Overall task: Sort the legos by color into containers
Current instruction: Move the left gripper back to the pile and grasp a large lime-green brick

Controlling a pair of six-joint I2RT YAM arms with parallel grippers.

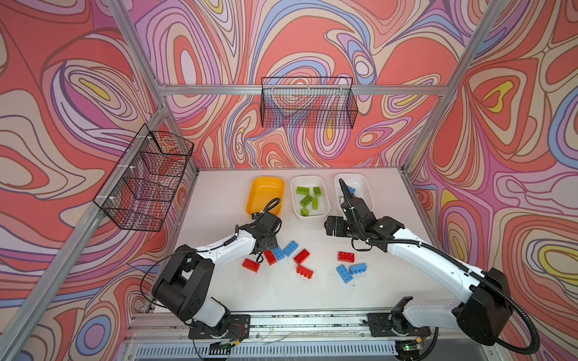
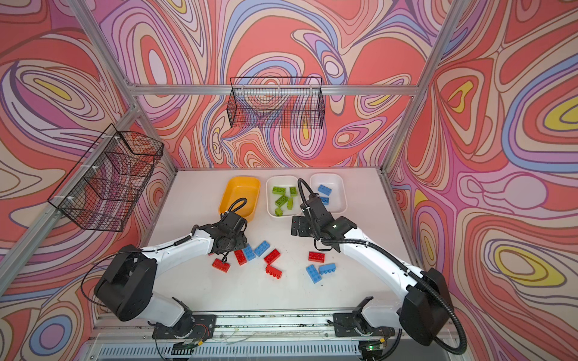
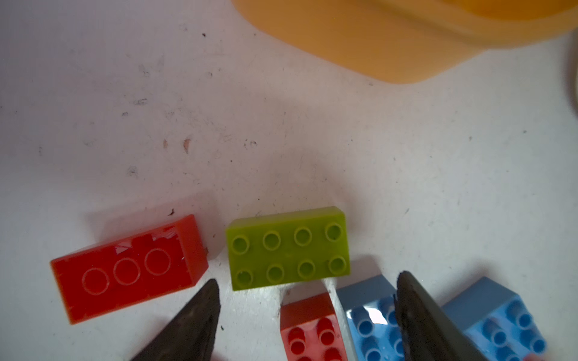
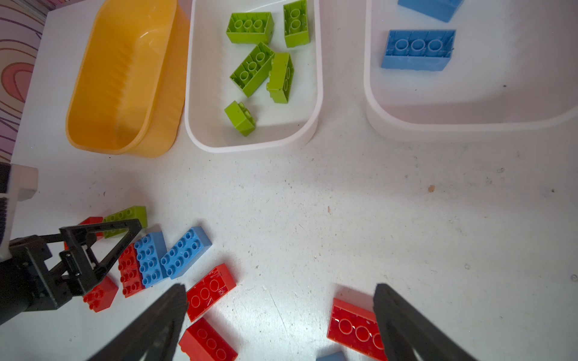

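Observation:
My left gripper [image 3: 308, 300] is open and low over the table, its fingers straddling a red lego [image 3: 312, 325] without touching it. A green lego [image 3: 287, 248] lies just past the fingertips and a blue lego [image 3: 369, 315] sits under one finger. In both top views the left wrist [image 1: 264, 233] hides the green lego. My right gripper [image 4: 281, 312] hangs open and empty above a red lego [image 4: 353, 328], near the white tubs [image 1: 334, 226]. The yellow container [image 1: 259, 187] is empty. The middle white container [image 1: 325, 200] holds green legos [image 1: 308, 200]; the right one [image 2: 342, 193] holds blue legos [image 2: 322, 188].
Loose red legos [image 1: 301, 256] and blue legos [image 1: 344, 274] are scattered over the table's middle. Black wire baskets hang on the left wall [image 1: 144, 178] and the back rail [image 1: 308, 103]. The right arm's cable [image 1: 344, 190] arches over the right tub.

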